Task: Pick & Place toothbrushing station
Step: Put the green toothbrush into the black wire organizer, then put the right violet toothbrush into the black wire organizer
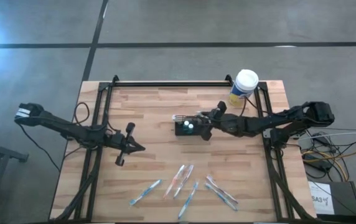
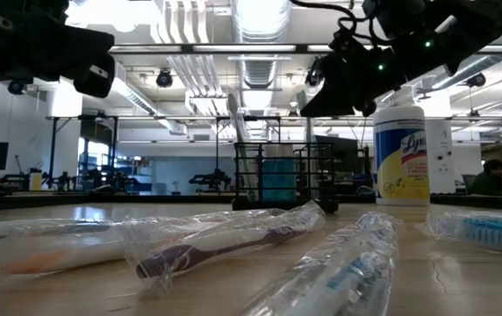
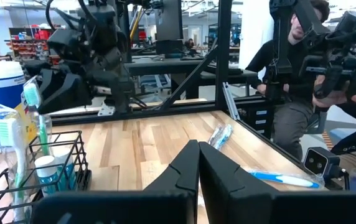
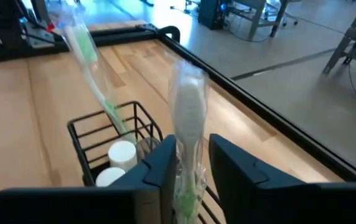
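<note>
The black wire caddy (image 1: 184,129) stands on the wooden table at mid-centre; it also shows in the low view (image 2: 286,175) and the left wrist view (image 3: 60,155). A green wrapped toothbrush (image 4: 94,74) stands in it and leans on its rim. My right gripper (image 4: 193,165) reaches over the caddy (image 4: 103,134) from the right and is opening around a second wrapped toothbrush (image 4: 187,106). My left gripper (image 3: 198,155) is shut and empty, above the table left of the caddy, as the high view shows (image 1: 138,148). My right gripper has the wrapped toothbrush's handle (image 4: 187,177) between its two parted fingers, below the white head. The fingers come slanting down from the table's right side and lie on either side of the handle. The brush stands nearly upright, head up. The fingers hide its lower end, which goes down toward the caddy.
A white-lidded yellow-and-blue wipes canister (image 1: 245,86) stands at the far right behind the caddy. Several wrapped toothbrushes (image 1: 181,180) lie loose near the table's near edge. A seated person (image 3: 290,74) is beyond the table's right side.
</note>
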